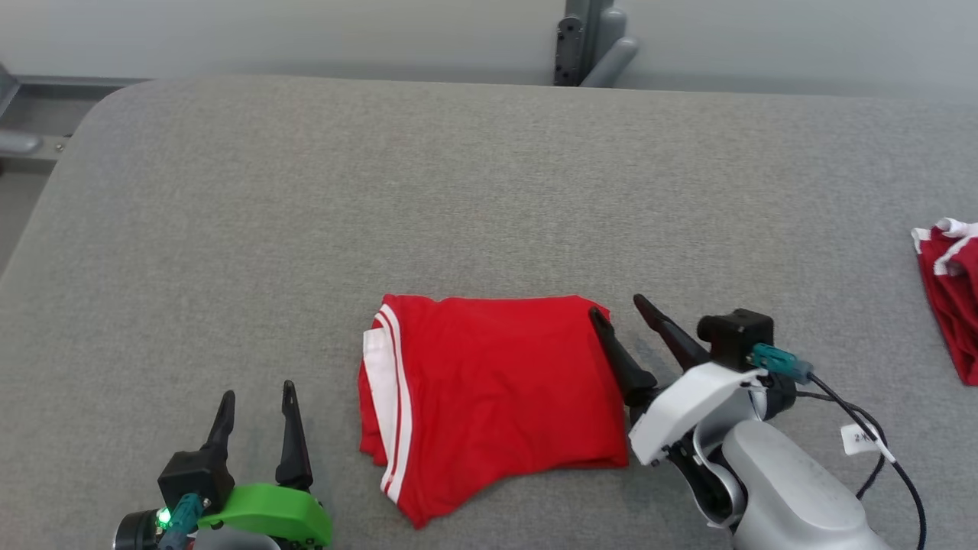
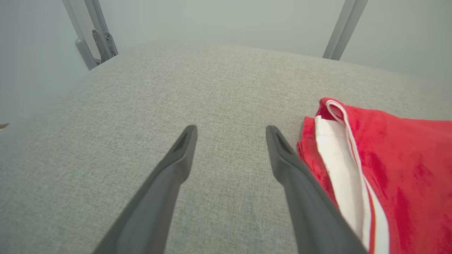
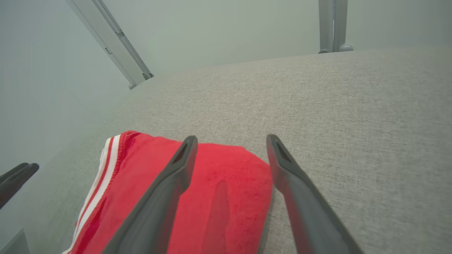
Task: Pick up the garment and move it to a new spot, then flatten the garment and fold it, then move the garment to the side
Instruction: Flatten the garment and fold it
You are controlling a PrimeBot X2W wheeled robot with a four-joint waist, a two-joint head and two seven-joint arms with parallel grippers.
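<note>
- Garment (image 1: 489,397), red with white side stripes, lies folded near the front middle of the grey desk (image 1: 382,191), with nothing holding it.
- Our right gripper (image 1: 616,305) has its fingers spread, straddling the far right corner: one over cloth, one over desk.
- Our left gripper (image 1: 257,391) sits just left of the striped edge, fingers also apart and empty.
- We judge the side move is what's left. If we pinch just the top layer, the fold may peel open, and dragging could bunch it.
- Another red garment (image 1: 951,290) lies at the right edge, and we could crowd it.
</note>
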